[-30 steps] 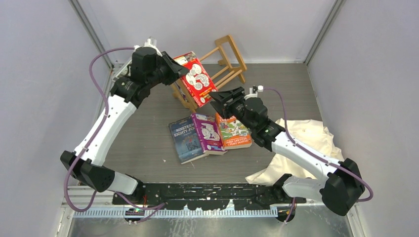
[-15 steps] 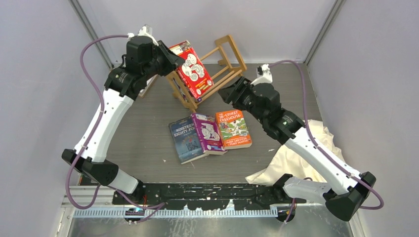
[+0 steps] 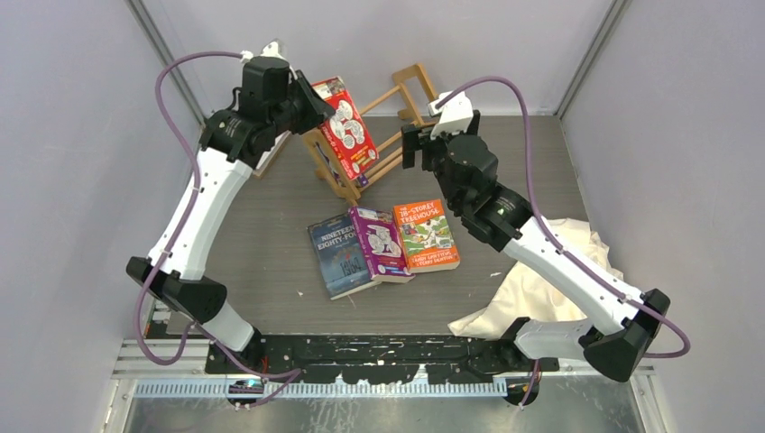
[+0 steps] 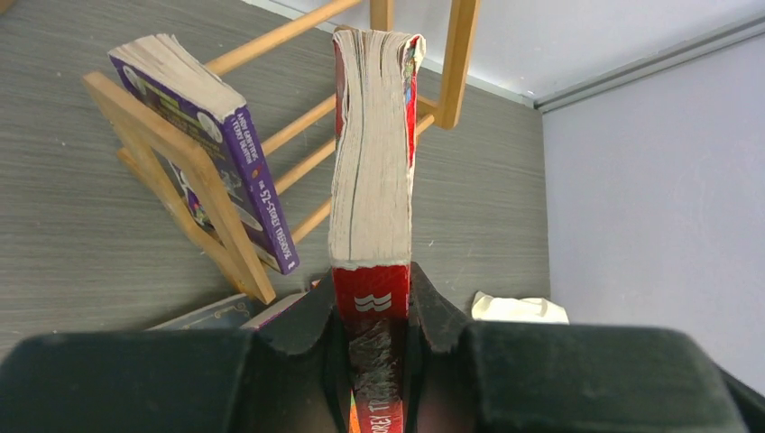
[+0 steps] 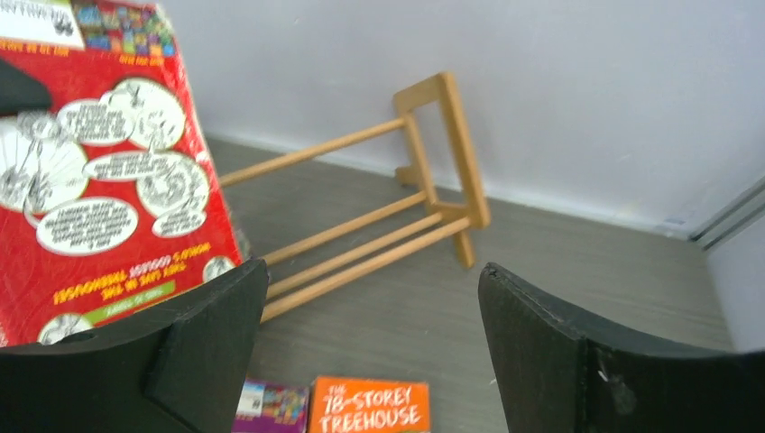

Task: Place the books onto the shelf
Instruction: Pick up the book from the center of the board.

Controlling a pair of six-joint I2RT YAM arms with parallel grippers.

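A grey table (image 3: 253, 234), seen from above, with two robot arms reaching toward a small wooden rack (image 5: 462, 144) that is standing near the back wall.

The left gripper (image 4: 372, 298) is pinching a red book (image 4: 372, 162) by one end, with a finger pressing on each cover. The book is standing on edge, its pages facing the wrist camera. It is hanging over the slats of the rack, near the rack's left end. Whether it is touching the slats cannot be told.

A purple book (image 4: 255, 185) is sitting in the rack just to the left of the red one. It is tilting against the rack's end frame.

The right gripper (image 5: 372, 271) is hovering near the right end of the rack, on its near side. Its fingers are spread wide and are holding nothing. Its wrist camera is looking along the bare slats toward the rack's right end frame, with the red book's cartoon cover filling the left side of that view.

Three more books are lying flat on the table in front of the rack, side by side and touching or overlapping. They are a dark blue book (image 3: 338, 257), a second purple book (image 3: 379, 244) and an orange book (image 3: 426, 236).

A cream cloth (image 3: 550, 271) is lying crumpled at the right side of the table, partly under the right arm.
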